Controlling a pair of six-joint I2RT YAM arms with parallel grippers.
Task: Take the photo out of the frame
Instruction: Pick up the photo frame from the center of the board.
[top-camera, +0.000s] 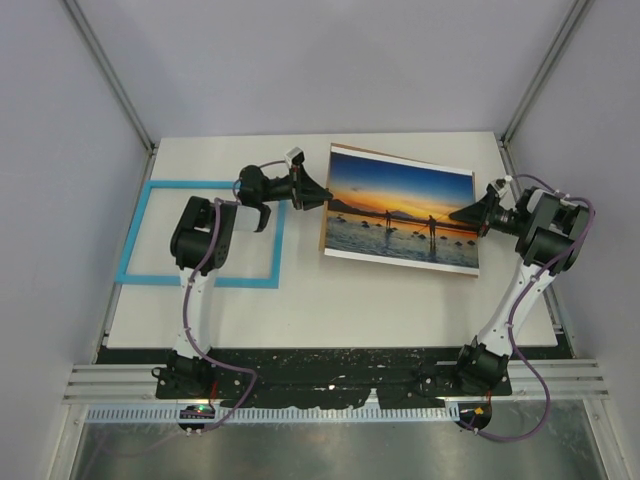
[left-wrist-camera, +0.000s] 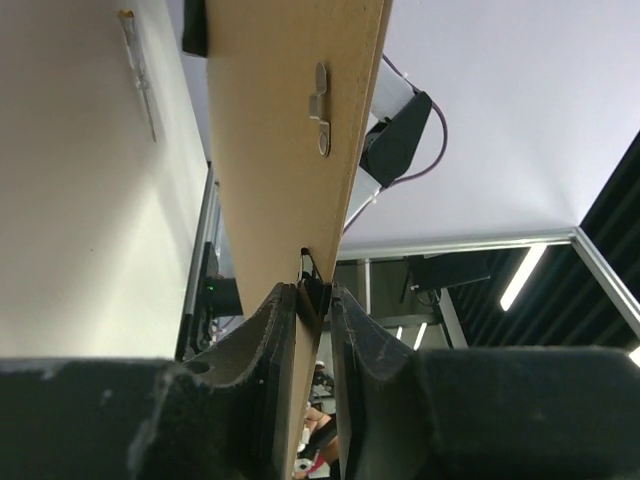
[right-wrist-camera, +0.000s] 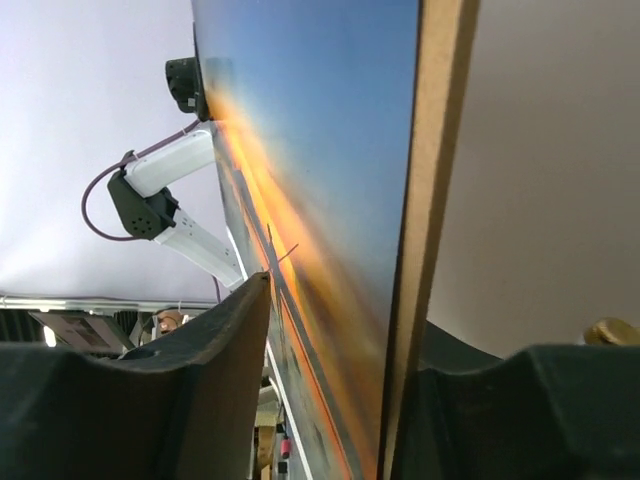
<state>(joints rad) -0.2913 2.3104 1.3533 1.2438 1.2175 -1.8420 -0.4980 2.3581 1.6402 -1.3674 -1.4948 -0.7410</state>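
Top view: photo (top-camera: 402, 208) rides its board (left-wrist-camera: 290, 150) above the table, clear of the frame (top-camera: 185, 184) lying left. Left gripper (top-camera: 322, 197) pinches one edge, right gripper (top-camera: 458, 215) gapes around the other. One-sided hold: board could sag, photo slide off

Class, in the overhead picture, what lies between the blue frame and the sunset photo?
The top view shows the left pincer, reaching from over the frame to clamp the photo's left edge.
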